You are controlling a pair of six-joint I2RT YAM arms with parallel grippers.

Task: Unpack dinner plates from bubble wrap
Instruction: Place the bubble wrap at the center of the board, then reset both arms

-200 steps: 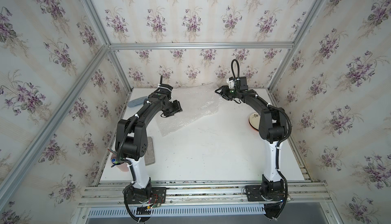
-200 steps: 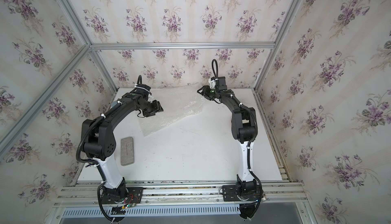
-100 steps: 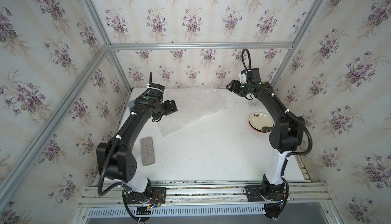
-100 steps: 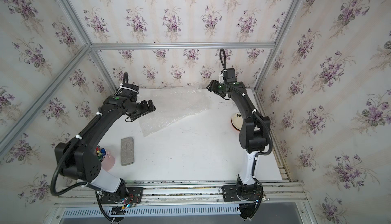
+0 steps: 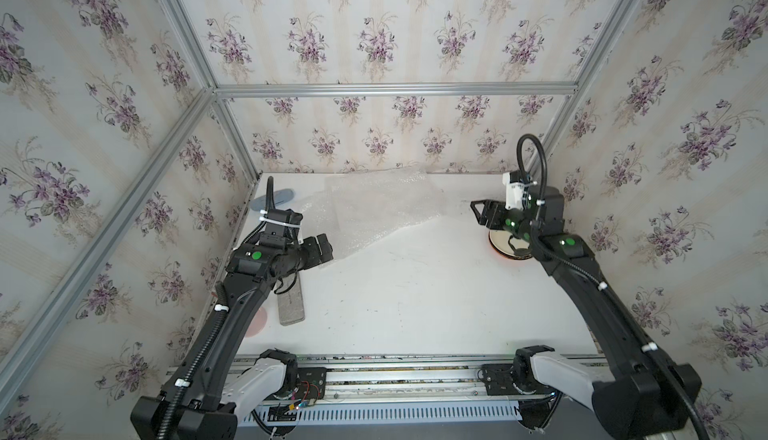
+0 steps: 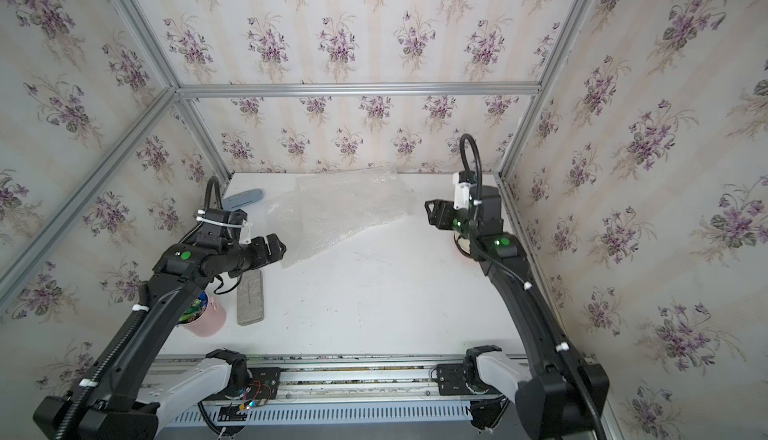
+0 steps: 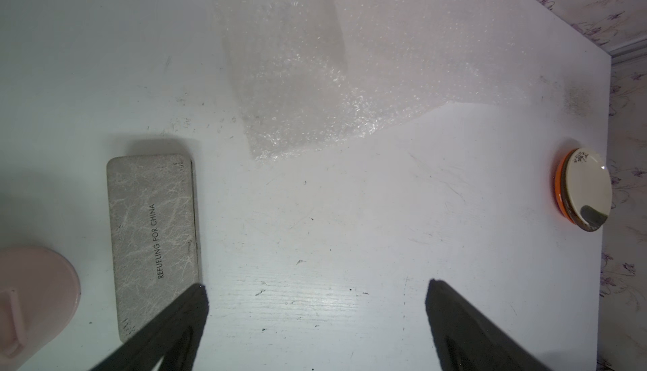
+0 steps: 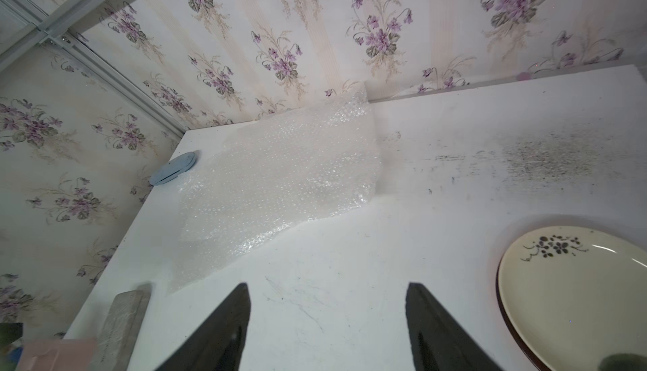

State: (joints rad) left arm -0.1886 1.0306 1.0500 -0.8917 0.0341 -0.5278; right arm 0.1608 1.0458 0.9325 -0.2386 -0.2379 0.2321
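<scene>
We find one container on the white table (image 5: pixel 415 305): a pink cup (image 6: pixel 210 319) near the front left corner; it holds something printed in green and blue that the left arm partly hides, and we cannot tell what it is.

The dinner plates (image 5: pixel 505 245) number three and sit in one stack at the table's right edge, partly under the right arm in both top views. The cream plate (image 8: pixel 574 292) with its dark floral mark lies on top; a dark red plate (image 8: pixel 501 313) shows only as a thin rim under it; the orange plate (image 7: pixel 559 190) shows as a bright rim at the bottom. All three are bare of wrapping.

The bubble wrap (image 5: pixel 374 209) lies spread flat at the back centre, its far edge curling up against the wall, well apart from the stack; we see overlapping layers in it but cannot count the sheets.

We count one grey case (image 7: pixel 154 232) lettered "REFUELING FOR CHINA", just beside the cup, and one pale blue oval object (image 8: pixel 175 169) at the back left, next to the wrap.

The left gripper (image 7: pixel 317 292) hangs above the table near the wrap's front corner, fingers spread wide and holding nothing; the right gripper (image 8: pixel 327 292) hangs above bare table between wrap and stack, fingers likewise parted and holding nothing.
</scene>
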